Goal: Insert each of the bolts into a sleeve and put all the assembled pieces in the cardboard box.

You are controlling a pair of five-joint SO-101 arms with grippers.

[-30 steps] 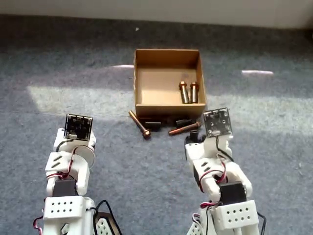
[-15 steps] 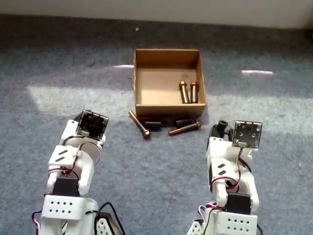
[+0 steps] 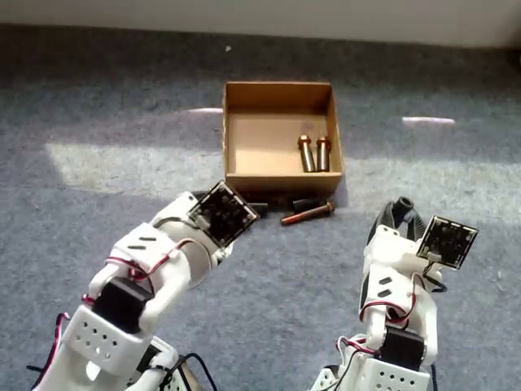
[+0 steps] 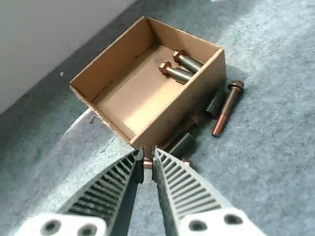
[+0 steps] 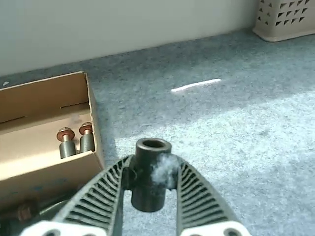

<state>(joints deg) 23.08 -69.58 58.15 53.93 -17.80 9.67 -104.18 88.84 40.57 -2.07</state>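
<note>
- The right pincer is clenched on a black sleeve. It holds the sleeve upright, bore opening upward, clear of the carpet.
- The left pincer sits low, just short of the near corner of the cardboard box. A copper bit of a bolt shows right at its tip. I cannot tell whether the pincer grasps this bolt or merely hangs over it.
- Just beyond the left pincer, a loose sleeve and a second bolt lie on the carpet beside the box wall.
- Farther along that wall lie another sleeve and a third bolt, close together.
- Beyond them, inside the box, two assembled pieces rest side by side near the right wall.
- Judging by this, the step in hand is the third pairing, with the sleeve secured and the bolt being collected.
- The next move likely calls for a firm hold on the bolt's head end. The bolt then has to be lifted and its shaft lined up with the upturned bore before it is pushed in.
- After that, two bolts and their sleeves would remain to be paired.
</note>
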